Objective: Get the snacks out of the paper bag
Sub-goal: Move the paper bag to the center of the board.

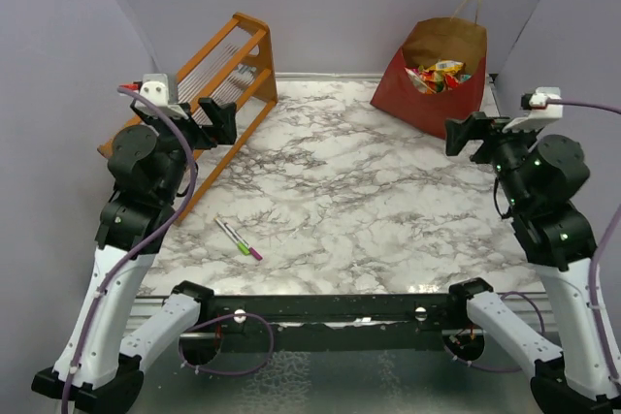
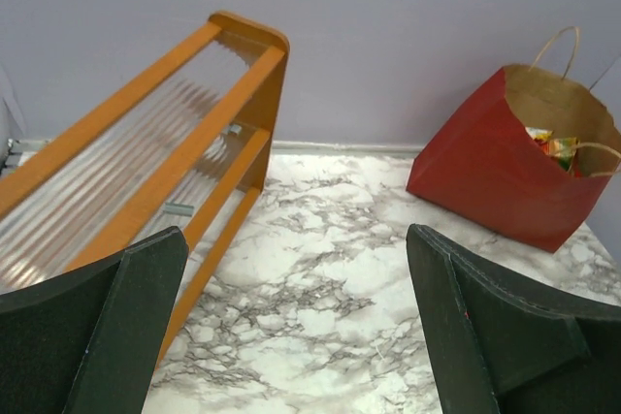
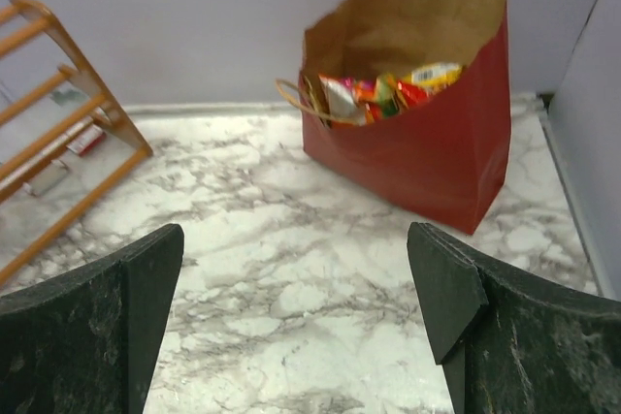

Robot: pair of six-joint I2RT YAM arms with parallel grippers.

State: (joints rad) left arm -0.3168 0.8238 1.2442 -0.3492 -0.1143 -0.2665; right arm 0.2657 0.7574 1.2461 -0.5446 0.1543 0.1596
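The dark red paper bag stands at the back right of the marble table, mouth open toward me, tan handles up. It also shows in the left wrist view and the right wrist view. Several colourful foil snacks lie inside it; they show in the right wrist view and partly in the left wrist view. My left gripper is open and empty, held above the table's left side by the rack. My right gripper is open and empty, in front of the bag and apart from it.
An orange wooden rack leans at the back left, also in the left wrist view. A green marker and a pink marker lie on the marble table near the front left. Grey walls close three sides.
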